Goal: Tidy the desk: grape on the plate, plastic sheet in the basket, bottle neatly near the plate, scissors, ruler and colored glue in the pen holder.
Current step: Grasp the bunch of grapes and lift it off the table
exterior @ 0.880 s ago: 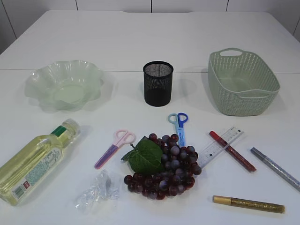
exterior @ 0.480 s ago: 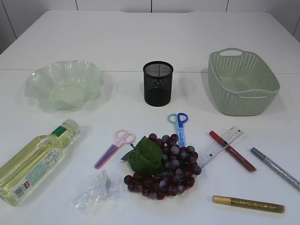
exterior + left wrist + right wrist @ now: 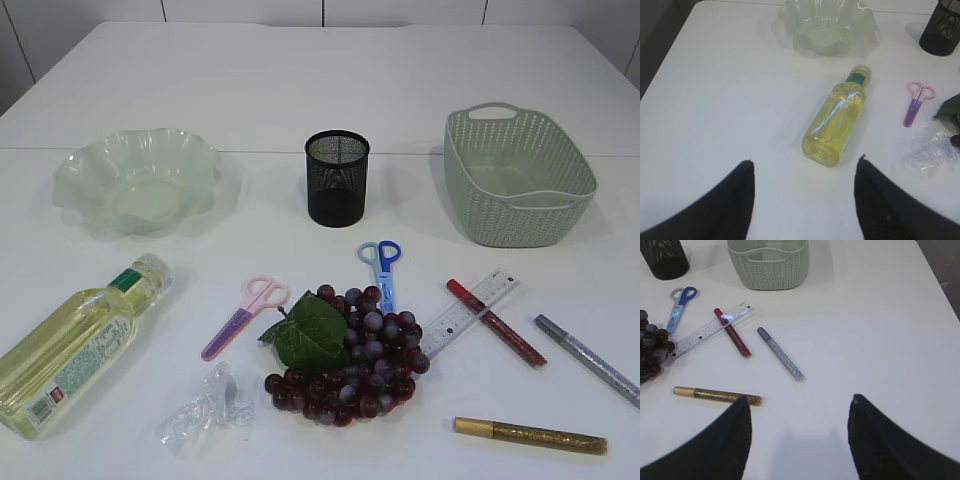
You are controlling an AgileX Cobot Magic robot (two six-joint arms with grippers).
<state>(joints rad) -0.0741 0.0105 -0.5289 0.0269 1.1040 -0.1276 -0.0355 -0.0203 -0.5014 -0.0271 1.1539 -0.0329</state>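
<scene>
No legible text on anything.

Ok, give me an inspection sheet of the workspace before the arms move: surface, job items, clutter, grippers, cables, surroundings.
Surface: white table, dry.
Plate: pale green wavy glass plate, nothing in it.
Basket: sage woven plastic basket, nothing seen inside.
Holder: black mesh pen holder, upright.
Grapes: dark red grape bunch with leaf, overlapping the blue scissors.
Bottle: yellow-liquid bottle on its side.
Sheet: crumpled clear plastic sheet, beside the grapes.
Pink scissors: flat.
Ruler: clear ruler over the red glue pen.
Silver glue pen, gold glue pen: flat, apart.
Clutter: nothing seen.
Grippers: left gripper and right gripper open, holding nothing.
Cables: nothing seen.
Surroundings: white wall panels.
</scene>
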